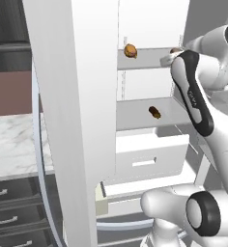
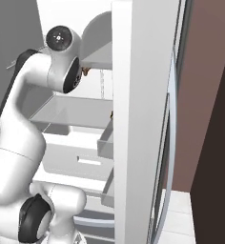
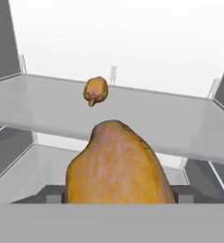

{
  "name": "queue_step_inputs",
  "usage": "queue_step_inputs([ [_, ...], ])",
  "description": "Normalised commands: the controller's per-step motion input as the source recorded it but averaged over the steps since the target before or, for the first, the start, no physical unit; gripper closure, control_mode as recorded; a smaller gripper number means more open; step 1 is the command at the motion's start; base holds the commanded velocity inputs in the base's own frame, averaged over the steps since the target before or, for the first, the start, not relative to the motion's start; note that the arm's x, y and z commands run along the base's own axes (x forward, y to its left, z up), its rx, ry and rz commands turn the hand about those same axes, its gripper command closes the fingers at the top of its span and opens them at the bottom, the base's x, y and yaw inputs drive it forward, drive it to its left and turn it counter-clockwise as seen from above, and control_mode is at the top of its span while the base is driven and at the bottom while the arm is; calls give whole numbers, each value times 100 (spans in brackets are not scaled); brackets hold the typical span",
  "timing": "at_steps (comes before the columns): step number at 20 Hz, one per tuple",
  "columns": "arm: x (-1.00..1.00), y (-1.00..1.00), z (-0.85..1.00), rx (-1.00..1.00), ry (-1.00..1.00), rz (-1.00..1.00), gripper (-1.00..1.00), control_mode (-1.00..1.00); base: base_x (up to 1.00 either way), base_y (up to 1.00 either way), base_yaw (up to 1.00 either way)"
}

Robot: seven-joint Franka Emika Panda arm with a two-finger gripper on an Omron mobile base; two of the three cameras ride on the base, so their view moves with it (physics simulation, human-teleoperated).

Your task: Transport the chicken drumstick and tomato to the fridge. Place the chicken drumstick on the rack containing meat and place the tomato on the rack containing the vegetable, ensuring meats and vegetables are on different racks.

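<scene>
Gripping: hand view — the two-finger gripper (image 3: pixel 117 199) is clamped on the golden orange-brown chicken drumstick (image 3: pixel 118 166), thick in the foreground, short of the thin pale-grey top rack (image 3: pixel 180 123).
Rack load: a rounder brown meat lump (image 3: pixel 96 90) sits on that rack, well behind the drumstick.
Left base view: tall white fridge (image 1: pixel 63 96) open; lump (image 1: pixel 130 50) on the top rack (image 1: pixel 145 58); a small dark brown item (image 1: pixel 155 112) on the shelf below — white drawers (image 1: pixel 149 154) under it.
Right base view: white arm (image 2: pixel 38 95) reaches into the fridge (image 2: pixel 138 119).

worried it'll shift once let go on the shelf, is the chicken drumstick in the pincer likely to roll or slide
The chicken drumstick looks rounded and tapered, so it may rock or roll in a curve rather than lie still. Its glossy skin suggests some slipperiness. The rack containing meat looks flat and smooth, so it probably offers little grip.
</scene>
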Motion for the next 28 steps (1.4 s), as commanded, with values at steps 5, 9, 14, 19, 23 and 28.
queue_step_inputs([
  [5,64,-13,0,-1,1,-2,100,-100,0,0,0],
  [9,62,-21,0,0,3,-1,100,-100,0,0,0],
  [14,56,-25,-1,0,11,0,100,-100,0,0,0],
  [19,69,-13,-9,0,9,0,100,-100,0,0,0],
  [23,60,-11,-20,0,1,0,100,-100,0,0,0],
  [28,52,-15,-24,0,0,0,100,-100,0,0,0],
])
